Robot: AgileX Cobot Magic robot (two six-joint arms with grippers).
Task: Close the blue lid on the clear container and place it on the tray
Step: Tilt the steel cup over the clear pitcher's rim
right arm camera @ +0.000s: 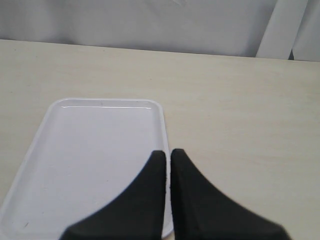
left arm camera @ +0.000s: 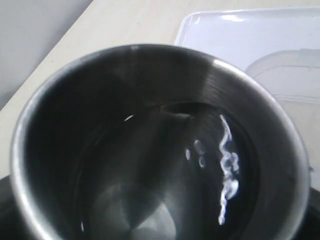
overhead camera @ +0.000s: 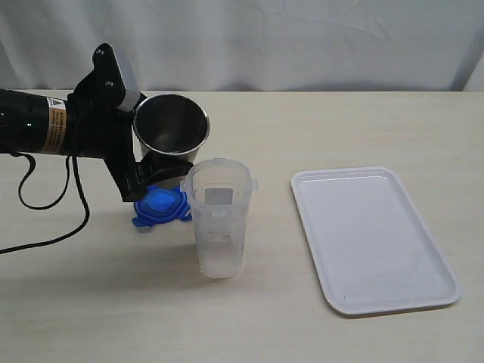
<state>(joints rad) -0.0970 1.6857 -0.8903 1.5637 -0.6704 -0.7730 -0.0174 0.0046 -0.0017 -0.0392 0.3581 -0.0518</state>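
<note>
At the far left the left arm (overhead camera: pixel 76 128) reaches in over the counter (overhead camera: pixel 91 302), and the left jaws stand wide, clamped round the sides of a steel cup (overhead camera: pixel 170 128) that is tipped with its mouth towards the exterior camera; the left wrist view is filled by its dark inside. Just under that cup the blue lid (overhead camera: pixel 160 204) lies flat on the counter, partly hidden by the jaws. Just beside it to the right stands the clear container (overhead camera: pixel 218 219), upright and open-topped. Well apart to the right lies the tray (overhead camera: pixel 370 234), nothing on it. The right jaws are pressed together on nothing, hanging over one edge of the tray in the right wrist view. By my judgement the closing step has not yet begun, since the lid is off and the left jaws are occupied. The next move calls for parking the cup clear of the lid, then taking the lid level, squaring it to the rim and pressing it home.
</note>
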